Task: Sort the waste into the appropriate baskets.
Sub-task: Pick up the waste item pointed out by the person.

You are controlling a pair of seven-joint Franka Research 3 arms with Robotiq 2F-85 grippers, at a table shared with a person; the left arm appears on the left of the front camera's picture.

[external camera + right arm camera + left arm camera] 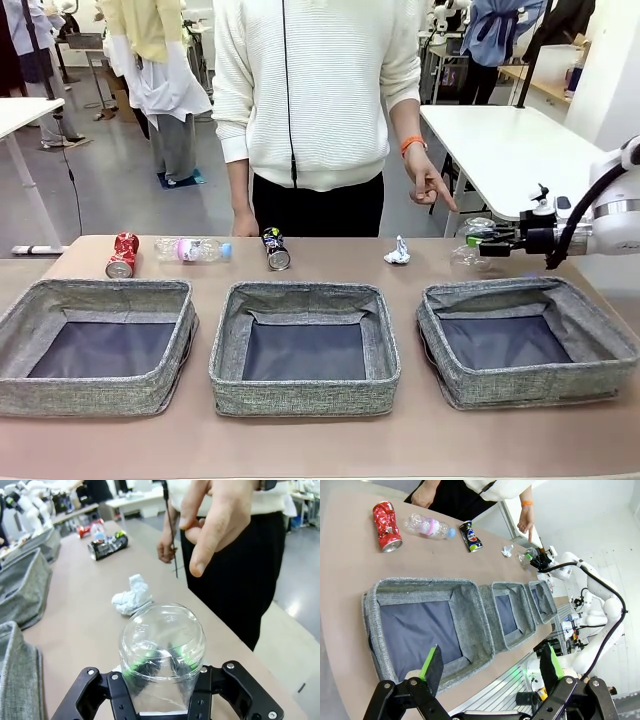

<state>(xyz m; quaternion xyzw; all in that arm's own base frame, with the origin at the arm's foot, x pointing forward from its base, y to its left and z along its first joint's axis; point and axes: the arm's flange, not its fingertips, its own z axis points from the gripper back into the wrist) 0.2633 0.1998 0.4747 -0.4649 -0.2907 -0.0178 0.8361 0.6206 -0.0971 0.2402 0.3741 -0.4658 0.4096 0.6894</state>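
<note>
While the person's hand [430,185] points down from its 11 o'clock, the right gripper [480,240] is clamped on the crumpled clear plastic [470,250], green pads squeezing its sides. That's at 12 o'clock of the right basket [440,340], just past the far rim. White paper wad [397,252] is near, at the plastic's 9 o'clock. Left gripper [490,662] hangs by the left basket [470,610], jaws wide apart, holding nothing.

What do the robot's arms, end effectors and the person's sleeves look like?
Right arm is white with a black cable; right end effector is black. Left end effector is black with green pads. The person wears white ribbed sleeves and an orange wristband.
</note>
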